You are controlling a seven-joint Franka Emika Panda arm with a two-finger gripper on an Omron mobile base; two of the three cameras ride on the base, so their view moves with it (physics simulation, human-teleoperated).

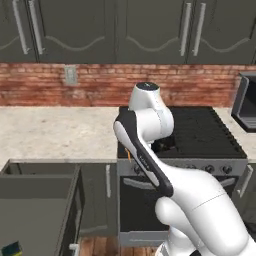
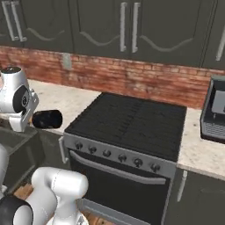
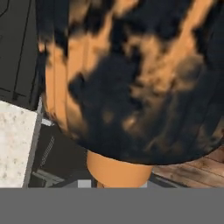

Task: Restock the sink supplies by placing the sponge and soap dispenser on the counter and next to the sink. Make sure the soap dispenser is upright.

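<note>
Beige speckled surface [image 1: 55, 132] is seen backed by a red brick wall [image 1: 100, 82], with dark cabinets [image 1: 125, 30] above and a black stove [image 2: 132, 121] set into it. The soap dispenser [image 3: 131, 78] is held in the closed claw, black-and-orange body close against the hand camera, orange pump neck toward the lower edge. In the right base view it lies roughly horizontal beside the stove's left edge. The sponge [image 1: 12, 248] rests in an open drawer [image 1: 35, 210] at lower left
</note>
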